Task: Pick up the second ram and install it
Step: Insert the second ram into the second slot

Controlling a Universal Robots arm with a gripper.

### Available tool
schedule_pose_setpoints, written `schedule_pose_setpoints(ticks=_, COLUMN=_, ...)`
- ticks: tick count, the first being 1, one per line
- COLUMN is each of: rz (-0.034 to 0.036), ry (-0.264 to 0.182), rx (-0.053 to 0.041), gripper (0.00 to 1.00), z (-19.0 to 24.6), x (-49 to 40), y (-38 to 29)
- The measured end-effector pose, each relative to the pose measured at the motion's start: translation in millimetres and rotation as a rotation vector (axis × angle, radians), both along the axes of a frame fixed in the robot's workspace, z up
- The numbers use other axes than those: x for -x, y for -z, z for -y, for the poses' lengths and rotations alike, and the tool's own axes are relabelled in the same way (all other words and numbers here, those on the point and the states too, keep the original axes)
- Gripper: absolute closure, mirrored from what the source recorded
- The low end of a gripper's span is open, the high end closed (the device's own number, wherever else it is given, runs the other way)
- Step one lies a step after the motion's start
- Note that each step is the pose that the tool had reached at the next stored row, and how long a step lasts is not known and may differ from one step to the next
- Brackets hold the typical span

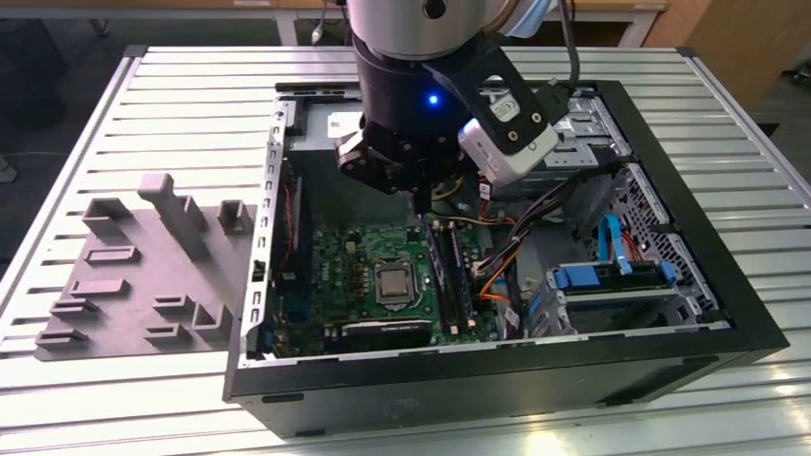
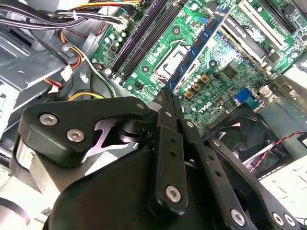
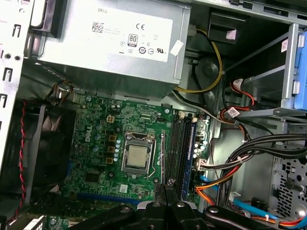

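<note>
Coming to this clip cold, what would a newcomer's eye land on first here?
The black gripper hangs inside the open black computer case, just above the green motherboard with its silver processor socket. At the exterior view's left, beside the case, a grey plastic holder tray lies on the slatted metal table.

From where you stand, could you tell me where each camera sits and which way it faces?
Exterior view: off the arm, raised above the table, looking down into the open case; shows the arm and end effector.
First wrist view: on the arm, looking past the end effector at the motherboard and power supply.
Second wrist view: on the arm, looking along the end effector at the motherboard and fan.
Shared: all three show the CPU socket.
</note>
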State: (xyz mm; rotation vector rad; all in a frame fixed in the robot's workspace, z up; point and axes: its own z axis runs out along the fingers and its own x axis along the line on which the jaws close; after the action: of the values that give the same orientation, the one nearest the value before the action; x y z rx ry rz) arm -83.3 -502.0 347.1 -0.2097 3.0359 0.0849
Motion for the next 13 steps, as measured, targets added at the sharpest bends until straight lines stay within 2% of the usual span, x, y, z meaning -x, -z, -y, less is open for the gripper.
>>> schedule_pose_setpoints(ticks=5, rz=0.0000, ry=0.000, rx=-0.0001, gripper=0.89, z=-0.1, x=-0.4, y=0.3)
schedule_pose_setpoints(ticks=13, rz=0.0000, ry=0.000, rx=0.0000, gripper=0.89, z=-0.3, x=-5.9, y=3.0)
